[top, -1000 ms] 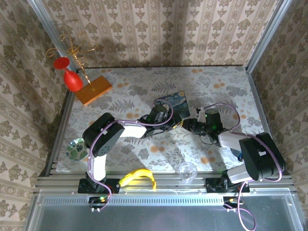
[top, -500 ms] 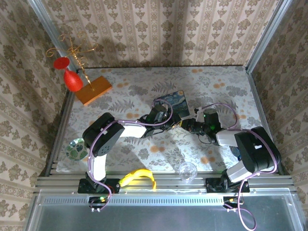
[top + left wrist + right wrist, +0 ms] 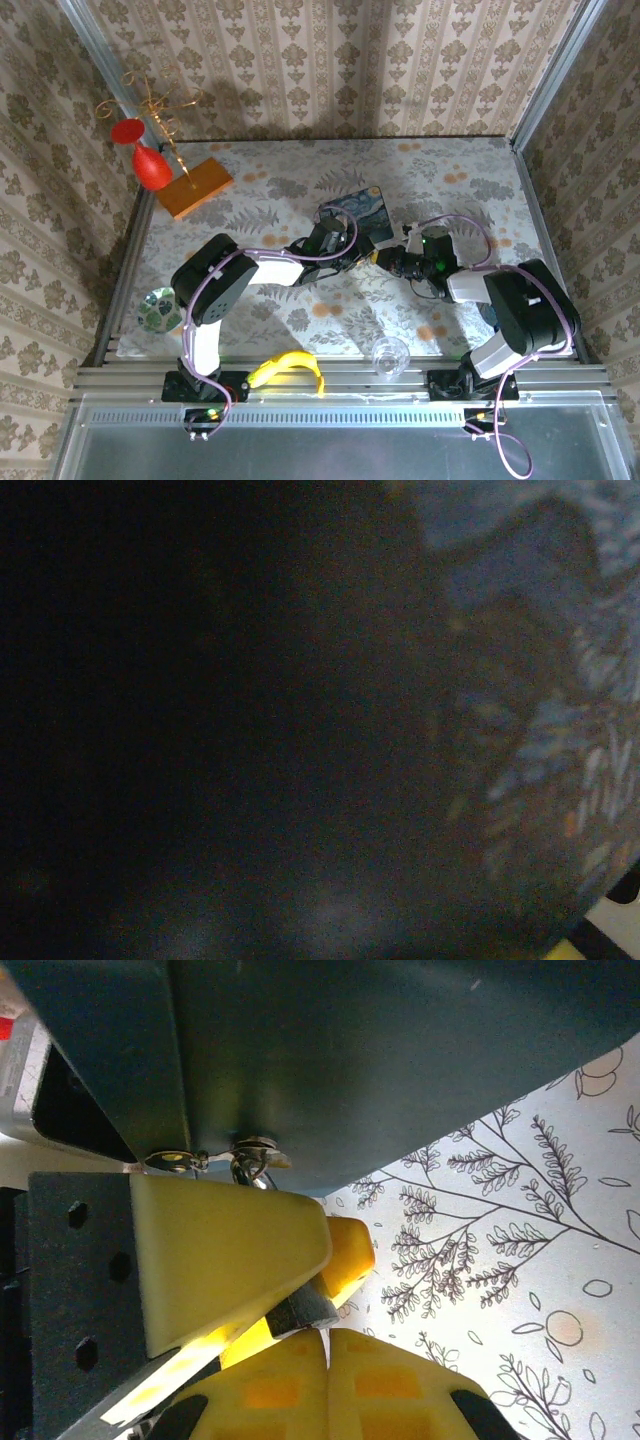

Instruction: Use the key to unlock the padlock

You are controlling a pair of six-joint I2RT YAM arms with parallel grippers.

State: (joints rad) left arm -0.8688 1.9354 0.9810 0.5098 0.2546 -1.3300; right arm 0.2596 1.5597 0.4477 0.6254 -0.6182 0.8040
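The right arm has folded in and nudged the right gripper toward nine o'clock, its fingers pinched on a grey sliver that looks like the key. What I take for the padlock glints close by at eleven o'clock, under the edge of the blue tin. The left gripper sits at the tin's seven o'clock, grip unreadable. This looks like the lining-up step, so next the key tip must meet the keyway squarely, then twist.

A: Padlock?
B: Tiny dark grey block with a silvery glint, wedged between yellow fingers. Can't tell whether the shackle is open.
A: Key ring?
B: Small and silvery, just above. The blade is hidden.
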